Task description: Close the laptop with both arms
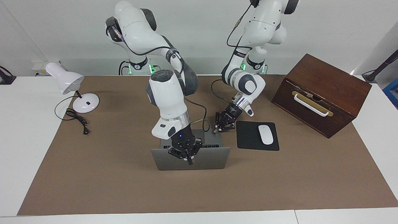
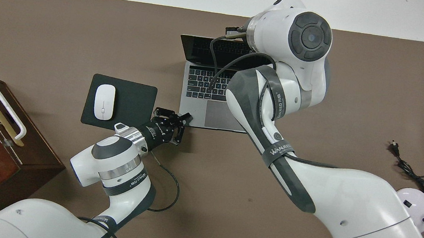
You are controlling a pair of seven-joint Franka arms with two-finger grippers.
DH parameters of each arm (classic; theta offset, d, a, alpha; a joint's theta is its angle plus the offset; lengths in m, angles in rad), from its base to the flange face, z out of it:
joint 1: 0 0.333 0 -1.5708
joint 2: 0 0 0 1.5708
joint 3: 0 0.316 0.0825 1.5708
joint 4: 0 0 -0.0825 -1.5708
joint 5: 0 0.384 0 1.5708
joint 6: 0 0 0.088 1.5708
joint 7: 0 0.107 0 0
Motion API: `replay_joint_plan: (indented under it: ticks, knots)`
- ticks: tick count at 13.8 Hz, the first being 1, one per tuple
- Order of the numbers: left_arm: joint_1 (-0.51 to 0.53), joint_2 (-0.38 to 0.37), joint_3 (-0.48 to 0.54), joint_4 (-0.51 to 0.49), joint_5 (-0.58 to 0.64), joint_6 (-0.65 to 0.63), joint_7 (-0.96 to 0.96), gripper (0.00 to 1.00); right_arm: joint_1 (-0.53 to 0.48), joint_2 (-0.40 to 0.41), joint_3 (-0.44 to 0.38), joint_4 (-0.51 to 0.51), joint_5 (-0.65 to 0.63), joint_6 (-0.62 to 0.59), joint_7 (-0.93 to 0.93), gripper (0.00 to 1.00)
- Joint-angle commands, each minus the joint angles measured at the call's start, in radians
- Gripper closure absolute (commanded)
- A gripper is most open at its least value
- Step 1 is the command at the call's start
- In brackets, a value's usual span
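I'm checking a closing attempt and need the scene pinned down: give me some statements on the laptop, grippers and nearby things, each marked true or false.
1. The laptop is open. True.
2. The right gripper is over the lamp. False: it is at the laptop's lid.
3. The left gripper is at the laptop's corner nearest the mouse pad. True.
4. The mouse lies on the box. False: it lies on the mouse pad.
5. Both grippers are shut. True.

Silver-grey laptop open, lid apparently near upright, mid-table
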Motion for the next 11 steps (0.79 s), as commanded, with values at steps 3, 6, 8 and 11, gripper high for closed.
replay_joint_plan:
  ticks: [3,6,8,11]
  knots:
    - [0.035,0.033,0.007,-0.038,-0.047,-0.068,0.102,1.00,-0.014,0.015,0.020,0.029,0.013,-0.057,0.022,1.00]
    - [0.036,0.034,0.007,-0.057,-0.070,-0.099,0.169,1.00,-0.014,0.015,0.019,0.029,0.063,-0.091,0.022,1.00]
    - [0.038,0.039,0.007,-0.058,-0.072,-0.117,0.172,1.00,-0.013,0.015,0.019,0.029,0.064,-0.108,0.022,1.00]
    - [0.042,0.045,0.007,-0.071,-0.084,-0.147,0.178,1.00,-0.013,0.015,0.019,0.028,0.066,-0.125,0.022,1.00]
